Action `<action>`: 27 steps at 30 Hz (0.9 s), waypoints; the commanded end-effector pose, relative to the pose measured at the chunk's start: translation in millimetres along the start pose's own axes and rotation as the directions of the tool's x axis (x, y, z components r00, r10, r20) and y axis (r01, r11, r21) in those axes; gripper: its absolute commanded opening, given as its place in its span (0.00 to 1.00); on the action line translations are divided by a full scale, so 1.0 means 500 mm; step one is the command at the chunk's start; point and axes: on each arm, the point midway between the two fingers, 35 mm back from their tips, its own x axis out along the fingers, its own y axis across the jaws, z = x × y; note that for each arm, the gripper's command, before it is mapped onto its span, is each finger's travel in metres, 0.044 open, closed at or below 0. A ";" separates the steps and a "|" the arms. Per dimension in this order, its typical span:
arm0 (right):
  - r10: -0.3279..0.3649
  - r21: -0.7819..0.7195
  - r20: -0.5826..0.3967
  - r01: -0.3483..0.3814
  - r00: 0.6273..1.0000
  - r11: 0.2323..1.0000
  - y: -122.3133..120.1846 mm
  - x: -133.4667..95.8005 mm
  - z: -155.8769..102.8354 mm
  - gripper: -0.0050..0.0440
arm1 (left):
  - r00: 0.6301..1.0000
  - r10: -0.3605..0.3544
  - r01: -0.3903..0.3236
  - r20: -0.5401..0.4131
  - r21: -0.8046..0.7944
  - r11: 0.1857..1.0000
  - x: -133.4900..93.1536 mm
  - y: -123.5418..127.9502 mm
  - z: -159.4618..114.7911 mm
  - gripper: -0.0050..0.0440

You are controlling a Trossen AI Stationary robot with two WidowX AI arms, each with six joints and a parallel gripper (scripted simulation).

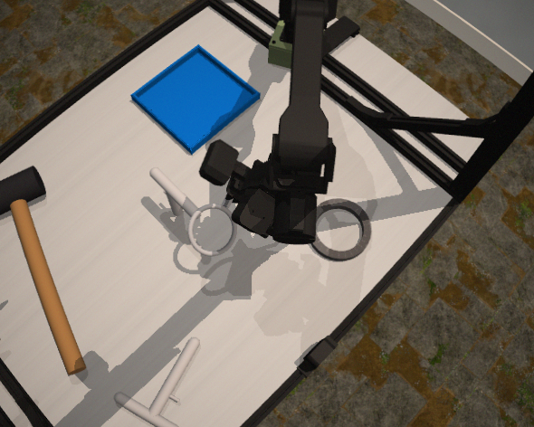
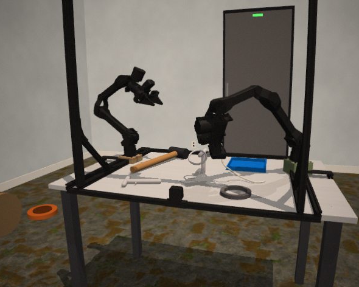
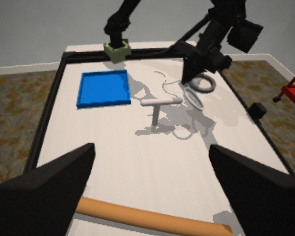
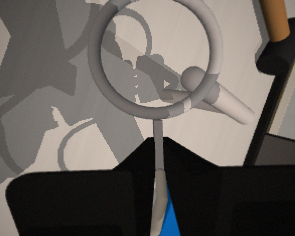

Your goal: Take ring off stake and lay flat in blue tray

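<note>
Over the middle of the bench [image 1: 120, 229] [image 2: 198, 197] [image 3: 115, 135] [image 4: 235, 25], the pale ring [image 1: 190, 229] [image 2: 188, 157] [image 3: 200, 108] [image 4: 95, 55] is up in the air, its thin stem clamped in the right end effector [image 1: 228, 202] [image 2: 210, 148] [image 3: 183, 84] [image 4: 157, 143]. The left wrist view puts it just beyond the end of the upright stake's [image 1: 168, 185] [image 2: 203, 166] [image 3: 155, 116] [image 4: 232, 102] crossbar, apart from it. A light cord [image 2: 241, 177] [image 3: 164, 87] trails down to the bench.

Near the stake, the blue tray [image 1: 196, 99] [image 2: 247, 165] [image 3: 104, 89] [image 4: 170, 217] sits flat, open side up, with no ring in it. A thicker dark ring [image 1: 366, 229] [image 2: 235, 196] [image 3: 214, 84] lies flat on the bench.

High above the other end, the left end effector [image 2: 158, 104] [image 3: 153, 149] has its fingers wide apart, nothing between them. A mallet [image 1: 47, 284] [image 2: 155, 162] [image 3: 155, 217] [image 4: 275, 20] and a pale T-shaped piece [image 1: 176, 376] [image 2: 144, 181] lie on the bench, well apart from the tray.
</note>
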 end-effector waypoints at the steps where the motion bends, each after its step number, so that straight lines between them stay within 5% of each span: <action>1: 0.002 0.005 0.004 -0.002 1.000 1.000 0.011 -0.008 0.011 0.10 | 1.000 -0.004 0.004 -0.001 0.003 1.000 0.000 -0.001 -0.001 0.92; 27: 0.003 0.004 0.004 -0.003 1.000 1.000 0.050 -0.036 0.017 0.10 | 1.000 -0.004 0.004 -0.001 0.003 1.000 0.000 -0.001 -0.001 0.92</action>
